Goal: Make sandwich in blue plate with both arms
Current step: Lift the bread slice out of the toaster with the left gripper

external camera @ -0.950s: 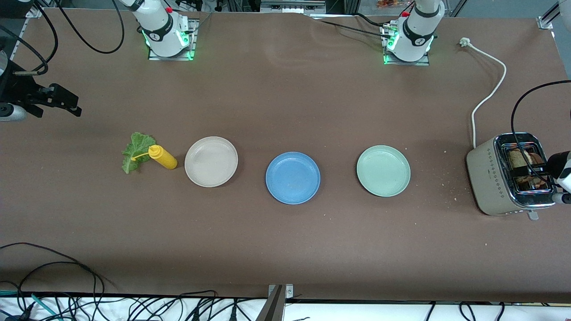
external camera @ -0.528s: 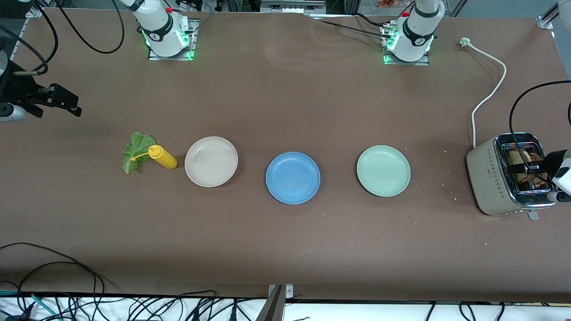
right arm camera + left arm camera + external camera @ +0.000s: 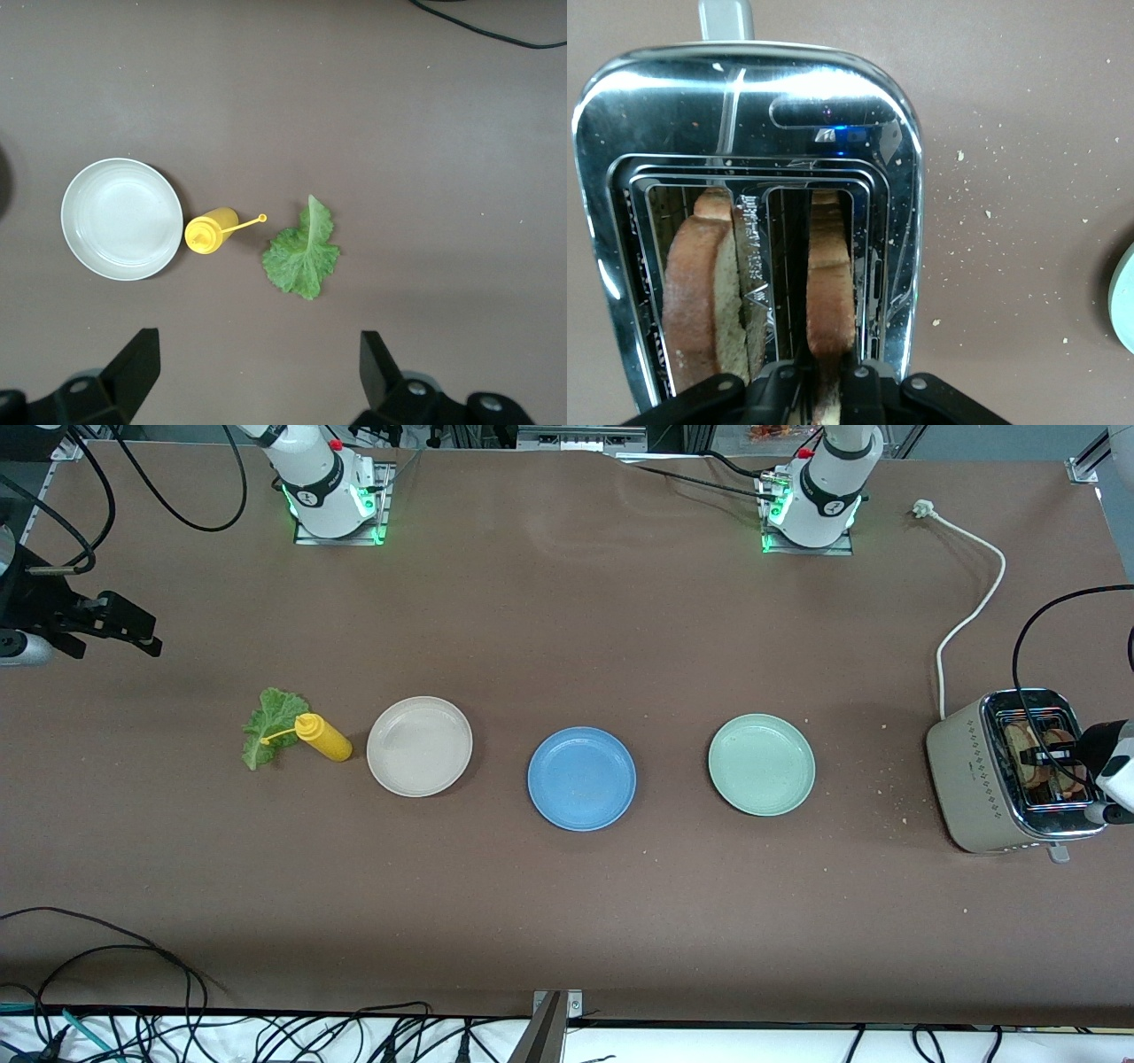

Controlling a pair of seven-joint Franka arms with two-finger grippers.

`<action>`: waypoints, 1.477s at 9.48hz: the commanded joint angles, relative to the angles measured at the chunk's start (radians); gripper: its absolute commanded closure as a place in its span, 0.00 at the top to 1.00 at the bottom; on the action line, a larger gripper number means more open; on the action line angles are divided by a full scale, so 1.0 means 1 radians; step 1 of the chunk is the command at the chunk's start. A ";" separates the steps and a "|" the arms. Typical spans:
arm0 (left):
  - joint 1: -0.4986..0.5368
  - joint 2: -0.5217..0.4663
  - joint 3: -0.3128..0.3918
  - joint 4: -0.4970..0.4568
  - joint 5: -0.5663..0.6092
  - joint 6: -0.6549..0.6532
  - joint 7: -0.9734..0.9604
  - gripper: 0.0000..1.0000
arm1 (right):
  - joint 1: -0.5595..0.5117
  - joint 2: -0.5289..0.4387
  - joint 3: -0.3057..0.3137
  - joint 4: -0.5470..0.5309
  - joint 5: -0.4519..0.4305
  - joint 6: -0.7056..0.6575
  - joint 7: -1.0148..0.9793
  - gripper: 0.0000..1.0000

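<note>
The blue plate [image 3: 581,778] lies bare mid-table, between a beige plate and a pale green one. Two brown bread slices stand in the toaster [image 3: 974,779] at the left arm's end. My left gripper [image 3: 1036,758] [image 3: 824,390] is down on the toaster top, shut on the bread slice [image 3: 830,292] in the slot toward the plates. The other slice [image 3: 700,292] stands free in the second slot. The lettuce leaf [image 3: 264,726] [image 3: 303,252] lies flat at the right arm's end. My right gripper [image 3: 133,633] [image 3: 257,372] hangs open over bare table beside the lettuce and waits.
A yellow squeeze bottle [image 3: 323,738] lies on its side, touching the lettuce, next to the beige plate [image 3: 419,746]. The pale green plate [image 3: 761,764] sits between the blue plate and the toaster. The toaster's white cord [image 3: 970,615] trails toward the bases. Crumbs dot the table near the toaster.
The left gripper has shifted a little over the toaster and shut on the bread slice. The right arm has not moved.
</note>
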 commanded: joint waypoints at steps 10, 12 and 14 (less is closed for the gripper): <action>-0.015 -0.160 -0.092 0.218 -0.049 -0.345 -0.081 0.00 | -0.001 -0.002 0.000 0.010 0.004 -0.010 -0.007 1.00; -0.017 -0.161 -0.196 0.181 -0.167 -0.368 -0.307 0.00 | 0.001 -0.002 0.000 0.010 0.004 -0.010 -0.007 1.00; -0.017 -0.159 -0.326 0.108 -0.262 -0.350 -0.503 0.00 | 0.001 -0.004 0.001 0.010 0.004 -0.010 -0.007 1.00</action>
